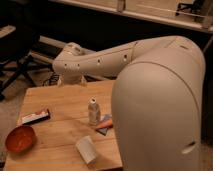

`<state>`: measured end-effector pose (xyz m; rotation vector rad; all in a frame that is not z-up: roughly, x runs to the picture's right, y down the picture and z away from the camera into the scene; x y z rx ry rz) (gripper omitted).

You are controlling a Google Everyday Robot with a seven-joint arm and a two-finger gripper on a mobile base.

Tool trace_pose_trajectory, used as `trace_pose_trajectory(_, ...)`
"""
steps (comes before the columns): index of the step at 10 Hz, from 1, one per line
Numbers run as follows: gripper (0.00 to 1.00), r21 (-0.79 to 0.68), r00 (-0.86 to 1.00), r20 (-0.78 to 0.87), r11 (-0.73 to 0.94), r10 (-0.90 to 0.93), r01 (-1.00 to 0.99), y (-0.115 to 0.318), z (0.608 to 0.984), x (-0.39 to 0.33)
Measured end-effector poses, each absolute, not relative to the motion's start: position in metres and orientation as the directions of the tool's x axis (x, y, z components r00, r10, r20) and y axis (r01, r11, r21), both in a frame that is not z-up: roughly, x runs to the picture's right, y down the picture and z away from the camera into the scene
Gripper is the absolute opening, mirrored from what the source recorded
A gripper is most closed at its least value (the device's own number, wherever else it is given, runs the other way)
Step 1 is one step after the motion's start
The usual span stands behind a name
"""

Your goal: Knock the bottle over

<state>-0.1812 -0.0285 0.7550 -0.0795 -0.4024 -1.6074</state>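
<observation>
The bottle (93,111) is small, slim and whitish with a white cap. It stands upright near the middle of the wooden table (60,102). My gripper (71,80) hangs at the end of the white arm, over the table's far edge. It is well behind the bottle, to its left, and apart from it. The arm's large white body fills the right side of the view and hides the table's right part.
A white cup-like cylinder (86,149) lies on its side near the front edge. An orange bowl (20,138) sits at the front left. A flat white and dark packet (35,117) lies at the left. A blue and orange packet (105,124) lies just right of the bottle.
</observation>
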Motion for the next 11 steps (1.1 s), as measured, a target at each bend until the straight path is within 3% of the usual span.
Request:
trace_pose_trajectory(7,0.80,0.212,-0.087,0.295,-0.024,-0.951,0.977,-0.026,0.754,-0.182)
trace_pose_trajectory(11,0.78,0.329,-0.121,0.387,0.015,-0.914,0.944,0.030,0.716,-0.210)
